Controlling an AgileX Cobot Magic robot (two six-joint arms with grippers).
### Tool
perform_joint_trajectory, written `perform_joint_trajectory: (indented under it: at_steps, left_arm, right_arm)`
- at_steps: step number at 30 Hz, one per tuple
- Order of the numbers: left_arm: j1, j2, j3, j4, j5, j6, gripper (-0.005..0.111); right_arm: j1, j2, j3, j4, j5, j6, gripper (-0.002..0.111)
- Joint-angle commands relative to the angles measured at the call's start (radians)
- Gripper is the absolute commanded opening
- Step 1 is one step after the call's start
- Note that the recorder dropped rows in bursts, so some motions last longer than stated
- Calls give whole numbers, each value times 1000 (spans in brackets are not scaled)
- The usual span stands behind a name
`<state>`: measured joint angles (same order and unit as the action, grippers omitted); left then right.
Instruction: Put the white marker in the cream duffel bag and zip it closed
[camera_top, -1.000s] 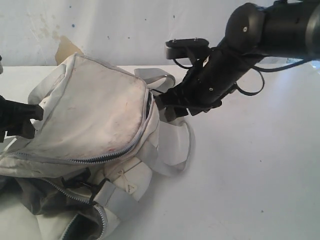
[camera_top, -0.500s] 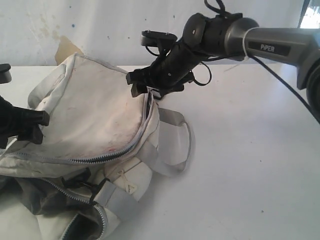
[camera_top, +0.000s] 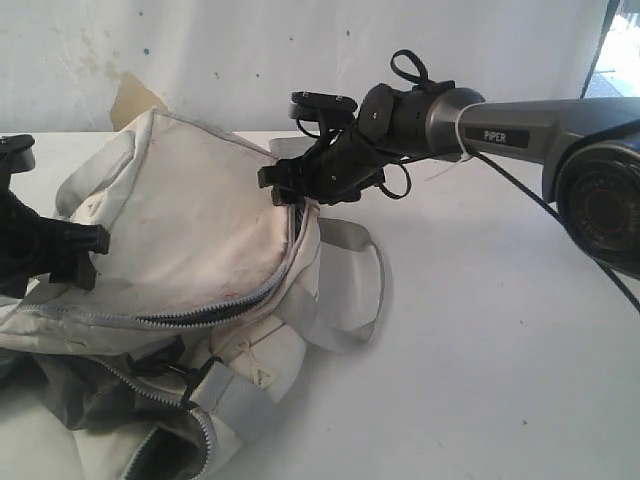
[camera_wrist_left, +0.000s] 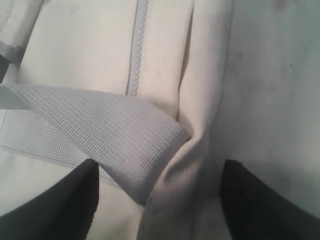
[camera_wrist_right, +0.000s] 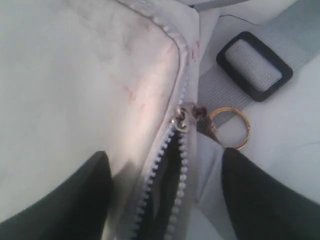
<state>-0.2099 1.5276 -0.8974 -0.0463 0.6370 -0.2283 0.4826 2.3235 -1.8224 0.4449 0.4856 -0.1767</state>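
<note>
Left gripper (camera_wrist_left: 159, 200): jaws spread, astride fold of cream duffel bag (camera_top: 190, 230) and grey webbing strap (camera_wrist_left: 100, 130); nothing clamped. White marker: not visible in any view, presumed inside bag. Right gripper (camera_wrist_right: 165, 200): relocated to bag top corner. Jaws spread over zipper slider (camera_wrist_right: 179, 119), gold pull ring (camera_wrist_right: 228, 128) alongside. Zipper part open; closing pull judged pending. Black buckle (camera_wrist_right: 254, 66) near ring: snag risk.
</note>
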Motion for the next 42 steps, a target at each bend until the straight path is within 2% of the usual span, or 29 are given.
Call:
perform_joint_trajectory:
  at_steps: [1,3,5,6,7,16,20,27,32,35,39,42]
  left_arm:
    - [0,20,0,-13,-33,-3,62]
    - [0,21,0,-13,-39,-3,46]
    - [0,21,0,-13,-39,-3,21]
    - [0,21,0,-13,-39,8,8]
    - [0,21,0,-13,-41,33,1]
    - [0,21,-4,-13,-51,53,0]
    - [0,21,-46,-13,-65,79,0]
    - [0,21,-104,2,-101,109,0]
    - [24,28,-212,2,-107,135,0]
    - [47,63,-298,-6,-56,135,0]
    - [47,128,-412,-12,18,170,0]
    - [47,178,-483,-133,39,249,0]
  right_arm:
    - [-5,10,-6,2,-8,-5,32]
    - [-5,12,-6,-2,4,-7,16]
    - [-5,12,-6,-2,22,-32,3]
    - [-5,10,-6,-2,33,-48,0]
    - [-5,8,-6,-2,44,-60,0]
    - [-5,-39,-6,-35,109,-87,0]
    - [-5,-73,-6,-94,166,-80,0]
    - [-7,-132,-6,-298,286,93,0]
    - [-28,-180,-2,-391,399,255,0]
    - [-38,-207,-2,-429,478,370,0]
    - [-38,-254,34,-498,545,441,0]
    - [-39,-311,94,-534,547,448,0]
